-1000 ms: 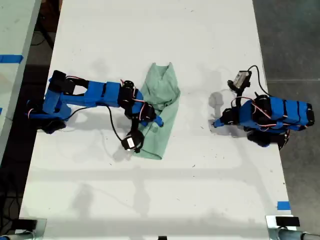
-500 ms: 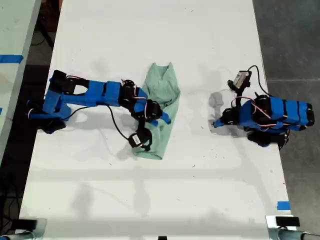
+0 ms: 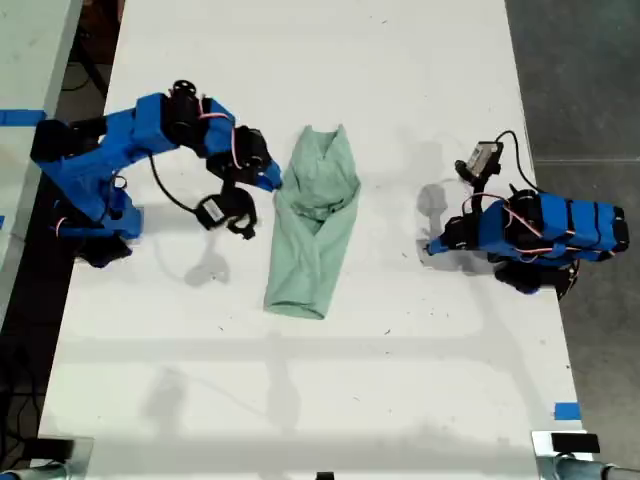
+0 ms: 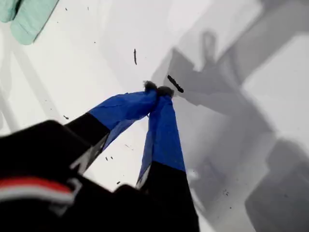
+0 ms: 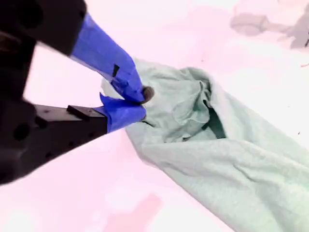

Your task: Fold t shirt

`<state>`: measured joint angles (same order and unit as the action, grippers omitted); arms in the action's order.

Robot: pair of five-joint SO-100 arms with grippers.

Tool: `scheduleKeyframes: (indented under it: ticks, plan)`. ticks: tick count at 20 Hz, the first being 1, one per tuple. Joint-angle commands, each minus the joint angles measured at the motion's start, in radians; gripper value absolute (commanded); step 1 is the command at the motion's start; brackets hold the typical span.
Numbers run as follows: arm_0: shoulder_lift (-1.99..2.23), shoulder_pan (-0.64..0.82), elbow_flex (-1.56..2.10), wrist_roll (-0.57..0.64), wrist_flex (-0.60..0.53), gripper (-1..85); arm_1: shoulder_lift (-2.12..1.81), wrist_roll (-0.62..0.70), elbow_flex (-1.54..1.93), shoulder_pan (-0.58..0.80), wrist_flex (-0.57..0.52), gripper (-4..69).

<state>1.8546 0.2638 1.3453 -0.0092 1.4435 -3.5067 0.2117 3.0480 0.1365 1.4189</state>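
Note:
The pale mint-green t shirt (image 3: 315, 220) lies on the white table as a long narrow bundle with wrinkles, its folded sides overlapping near the middle. My second gripper (image 3: 275, 181) hovers at the shirt's upper edge on the exterior view's left; in the second wrist view its blue fingertips (image 5: 141, 94) sit nearly together beside the t shirt (image 5: 217, 159), holding no cloth. My first gripper (image 3: 430, 247) rests low on the table at the exterior view's right, apart from the shirt, and the first wrist view shows it (image 4: 159, 90) shut and empty, with a corner of the t shirt (image 4: 29, 17) far off.
The white table (image 3: 400, 380) runs the length of the exterior view. Grey floor borders it on that view's right, another table edge with blue tape (image 3: 22, 117) on its left. A blue tape mark (image 3: 566, 411) sits near the table's lower right corner there.
My second arm has lifted off the shirt's lower half and drawn back up and toward the exterior view's left. The shirt now lies uncovered. The first arm has not moved.

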Motion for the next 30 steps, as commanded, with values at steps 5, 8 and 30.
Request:
scheduleKeyframes:
  ticks: [5, 8, 30]
  plan:
    - [1.014, -0.003, 1.101, 0.052, -0.387, 0.0, -0.003, -0.011, 0.015, -0.009, 0.0, -0.2]
    - [1.164, 0.015, 1.356, 0.081, -0.471, 0.0, -0.003, -0.011, 0.015, -0.008, 0.0, -0.2]
    - [1.738, 0.046, 1.809, 0.149, -0.373, -0.1, -0.003, -0.025, 0.015, -0.021, 0.0, -0.2]
